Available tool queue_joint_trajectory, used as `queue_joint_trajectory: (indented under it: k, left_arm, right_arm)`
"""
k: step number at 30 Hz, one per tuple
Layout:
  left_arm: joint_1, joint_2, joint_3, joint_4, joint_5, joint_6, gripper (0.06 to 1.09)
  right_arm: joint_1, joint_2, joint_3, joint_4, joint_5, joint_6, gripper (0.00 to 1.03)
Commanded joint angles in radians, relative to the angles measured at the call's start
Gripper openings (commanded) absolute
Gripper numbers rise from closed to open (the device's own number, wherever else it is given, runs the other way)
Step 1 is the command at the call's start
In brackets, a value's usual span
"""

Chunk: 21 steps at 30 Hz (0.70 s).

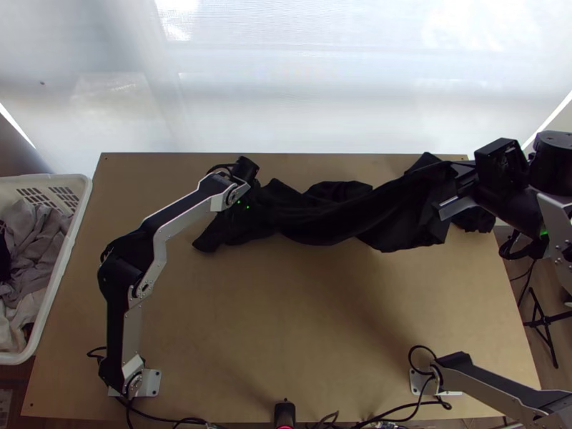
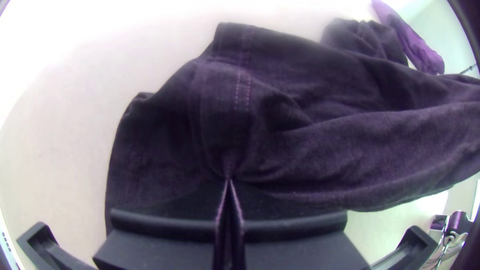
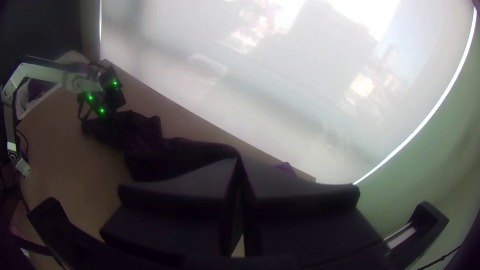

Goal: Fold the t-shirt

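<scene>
A pale blind covers a wide window beyond the table, which has a plain light wooden top. Daylight passes through it, with bright patches and blurred shapes from outside. Beside the blind is a plain wall. A white basket is near the table, and a black stand is on the brown floor.
</scene>
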Motion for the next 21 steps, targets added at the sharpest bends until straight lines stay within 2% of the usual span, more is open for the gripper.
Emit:
queue_joint_trajectory:
  k: [1,14,21]
  left_arm:
    - [0.021,-0.045,0.007,-0.002,-0.001,0.006,0.09]
    - [0.107,-0.338,0.026,-0.007,0.003,0.004,0.09]
    - [0.237,-0.461,0.212,-0.088,0.01,0.004,0.09]
  right_arm:
    - [-0.001,-0.011,-0.015,0.0,0.006,0.0,0.03]
    - [-0.003,0.003,0.005,0.02,0.02,-0.006,0.03]
    - [-0.052,0.053,0.062,0.069,0.026,-0.025,0.03]
